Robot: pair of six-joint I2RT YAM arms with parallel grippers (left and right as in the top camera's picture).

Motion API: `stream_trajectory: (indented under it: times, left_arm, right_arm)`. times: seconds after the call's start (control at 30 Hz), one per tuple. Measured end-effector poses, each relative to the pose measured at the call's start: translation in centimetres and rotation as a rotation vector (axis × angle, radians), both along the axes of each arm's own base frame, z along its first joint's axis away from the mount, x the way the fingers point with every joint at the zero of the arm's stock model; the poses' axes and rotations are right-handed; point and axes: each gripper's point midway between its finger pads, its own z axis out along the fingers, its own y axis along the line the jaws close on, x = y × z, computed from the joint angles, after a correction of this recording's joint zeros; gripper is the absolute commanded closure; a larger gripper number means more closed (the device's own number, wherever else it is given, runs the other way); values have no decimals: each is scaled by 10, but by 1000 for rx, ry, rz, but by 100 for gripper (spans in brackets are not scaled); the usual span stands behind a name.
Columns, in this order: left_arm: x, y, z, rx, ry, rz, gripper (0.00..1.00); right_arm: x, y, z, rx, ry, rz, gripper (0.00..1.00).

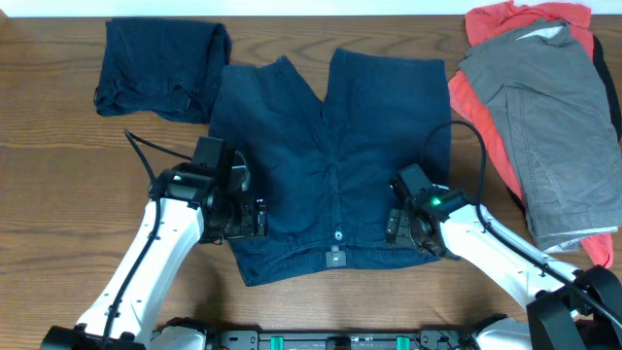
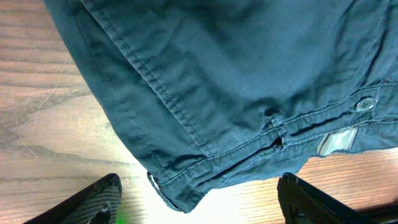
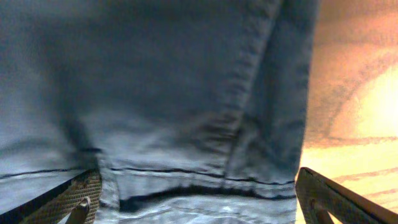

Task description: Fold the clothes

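Dark wood-grain table, white strip beyond far edge

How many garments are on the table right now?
4. A folded navy piece at far left, navy shorts spread flat in the middle, and a grey garment at right lying on a red one. More may be hidden beneath those two.

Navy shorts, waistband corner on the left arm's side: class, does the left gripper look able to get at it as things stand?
Probably yes: the left gripper is open, its fingers either side of the waistband corner, and nothing lies over it.
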Motion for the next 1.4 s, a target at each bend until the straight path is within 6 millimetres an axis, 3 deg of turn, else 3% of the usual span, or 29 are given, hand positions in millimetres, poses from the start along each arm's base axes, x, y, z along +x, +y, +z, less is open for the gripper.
stream_trajectory:
  times: [0.13,0.3,0.5,0.67,0.87,1.1,1.27,1.4]
  left_arm:
    - [-4,6,-14,30,8,33,17]
    - [4,8,-29,38,-38,55,16]
    - [29,3,-25,15,-143,61,8]
    - [45,0,-20,4,-212,63,4]
    - [68,4,-14,27,-313,77,2]
    - [117,19,3,24,-480,120,2]
    - [181,29,8,-8,-506,114,2]
    - [229,26,1,-16,-493,80,2]
  right_arm:
    - [6,-1,-3,18,-24,-20,7]
    - [31,13,1,69,-125,35,9]
    - [47,20,4,92,-183,86,10]
    - [39,5,-9,56,-108,70,10]
    - [48,-6,-9,64,-99,24,11]
    - [62,-30,-9,59,-113,-59,7]
    - [65,-32,-8,60,-90,-47,5]
    - [71,-24,0,87,-65,-3,5]
